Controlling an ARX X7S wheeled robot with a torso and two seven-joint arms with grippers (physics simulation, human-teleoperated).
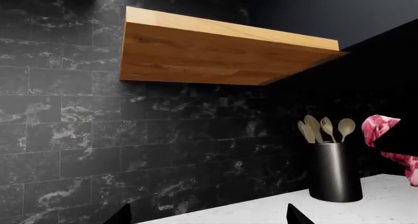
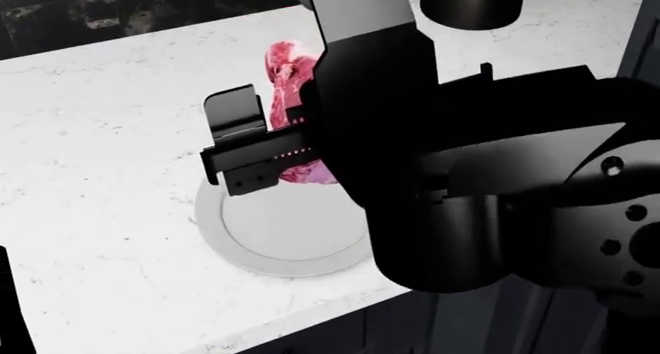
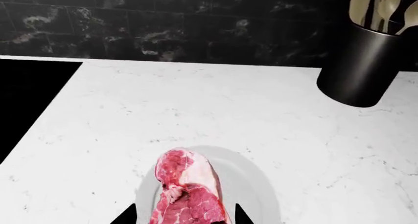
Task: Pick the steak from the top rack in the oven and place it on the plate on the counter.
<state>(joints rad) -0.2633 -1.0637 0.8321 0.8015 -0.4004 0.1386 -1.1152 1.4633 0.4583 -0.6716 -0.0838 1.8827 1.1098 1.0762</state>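
White marble counter (image 2: 93, 137), right tool (image 2: 277, 137) clenched on steak (image 2: 284, 72), above plate (image 2: 278, 246)

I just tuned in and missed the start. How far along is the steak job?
Done: the steak is out of the oven and over the plate on the counter. In hand: the right gripper grips it above the plate. Left: lower and release it.

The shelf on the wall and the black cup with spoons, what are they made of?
The shelf looks like wood: orange-brown with streaky grain lines. The cup looks like dark metal or glazed ceramic, smooth with a soft shine; I can't tell which. The spoons look like pale wood.
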